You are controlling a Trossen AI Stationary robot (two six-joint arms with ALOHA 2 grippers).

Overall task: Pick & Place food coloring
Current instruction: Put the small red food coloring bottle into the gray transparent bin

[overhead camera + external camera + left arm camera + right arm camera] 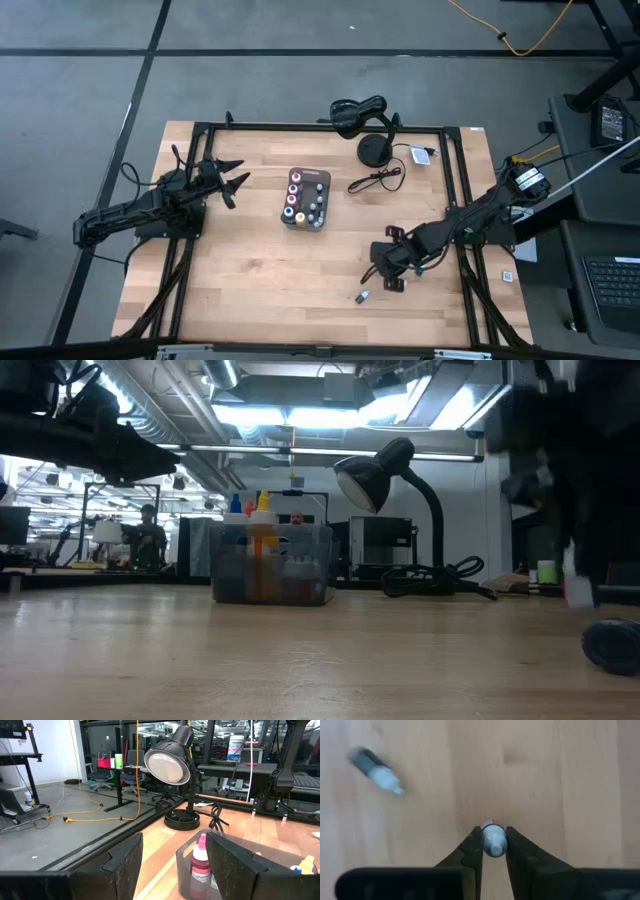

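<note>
**Right arm grips a small dropper bottle over the near-right counter**

The pale wooden counter (250, 280) inside its black frame carries few things, with wide bare wood in front and to the left.

The left arm's gripper (228, 177) hovers left of the tray, its fingers (122, 865) spread wide apart, holding nothing.

The right arm's gripper (493, 845) reaches in from the right edge over the near-right part of the counter. Its fingers (472, 850) are clamped on a tiny white-capped food coloring bottle (493, 839), pinched between the tips and pointing down at bare wood.

The black gooseneck desk lamp with round base (372, 145) stands at the far edge, its cable looping on the wood toward the tray.

The gray, clear-walled rectangular tray (305, 198) sits near the counter's middle, well apart from both grippers. It holds upright dropper bottles (294, 195) with caps in red, pink, orange, blue and white.

A loose dark-bodied dropper bottle with a pale tip (362, 297) lies on its side near the front edge, just beside the right gripper, with open wood all round it.
</note>
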